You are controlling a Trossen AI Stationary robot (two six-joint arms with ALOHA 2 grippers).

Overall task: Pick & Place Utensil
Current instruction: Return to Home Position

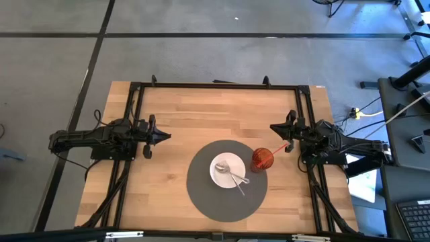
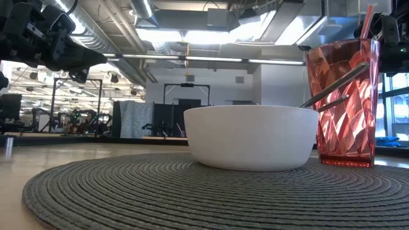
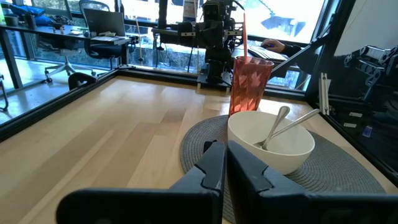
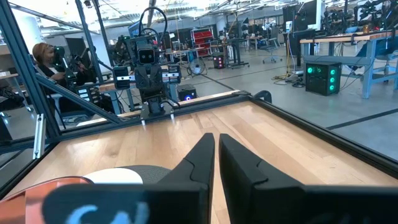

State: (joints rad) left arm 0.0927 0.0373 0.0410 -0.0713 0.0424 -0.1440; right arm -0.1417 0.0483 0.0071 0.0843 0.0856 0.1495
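On the mat (image 1: pixel 201 195), cutlery (image 1: pixel 236 177) leaning in the bowl (image 1: pixel 219 173), straw (image 1: pixel 279 149) in the glass (image 1: pixel 261 159) just beside it; seemingly parked for home, hence left gripper (image 1: pixel 163 136) and right gripper (image 1: pixel 274 126) pinched closed, empty, well apart from the bowl at opposite table sides; the right one near the straw's tip.

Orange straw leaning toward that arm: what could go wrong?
The orange straw leans out of the orange glass, its tip close to the right end effector; a swing of that arm might catch it and tip the glass. The silver utensil handles overhang the white bowl's rim, so a bump could flip them out.
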